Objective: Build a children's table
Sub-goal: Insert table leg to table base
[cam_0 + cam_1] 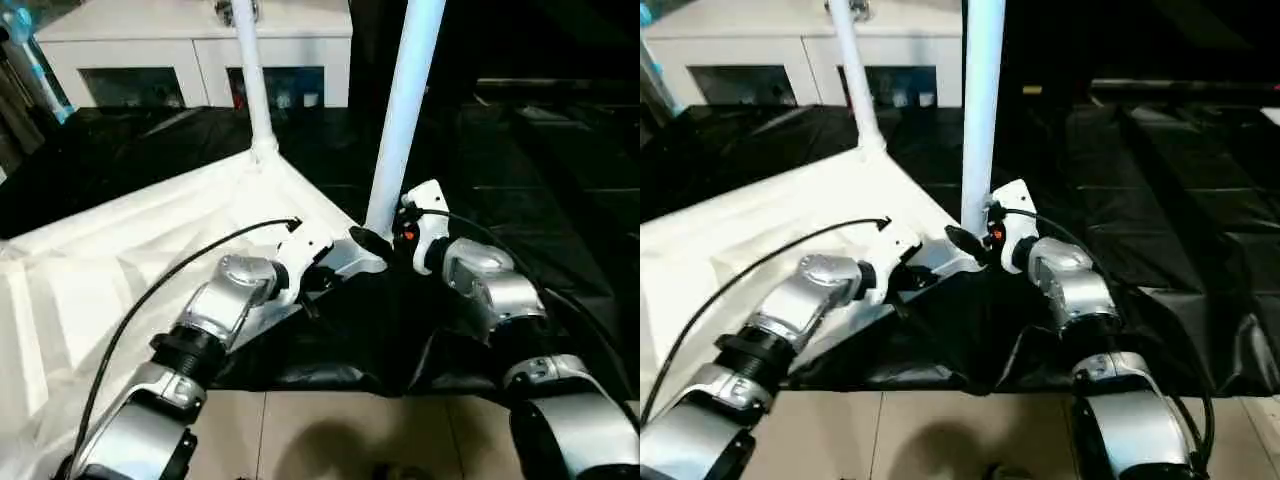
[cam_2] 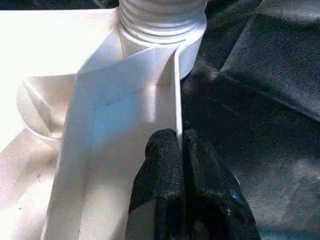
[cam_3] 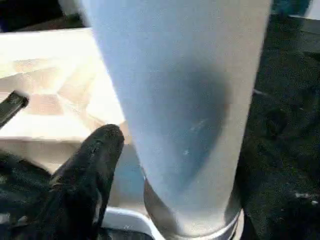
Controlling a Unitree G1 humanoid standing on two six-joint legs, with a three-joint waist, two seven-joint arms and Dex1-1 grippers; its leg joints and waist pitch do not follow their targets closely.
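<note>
The white tabletop [image 1: 130,270] lies upside down on a black sheet, its ribbed underside facing up. One white leg [image 1: 255,80] stands upright in the far corner socket. A second leg [image 1: 402,120] stands in the near corner socket, and its ridged base [image 2: 162,22] is seen close up in the left wrist view. My right gripper [image 1: 380,240] is shut on this leg just above the socket; one black finger [image 3: 92,167] presses its side and the other is hidden behind the tube. My left gripper [image 2: 180,145] is shut on the tabletop's thin rim wall beside that corner.
A white cabinet [image 1: 190,60] with glass-fronted compartments stands at the back. The black sheet [image 1: 520,180] spreads to the right and under my arms, crumpled near the front. Beige floor [image 1: 330,430] lies below its edge.
</note>
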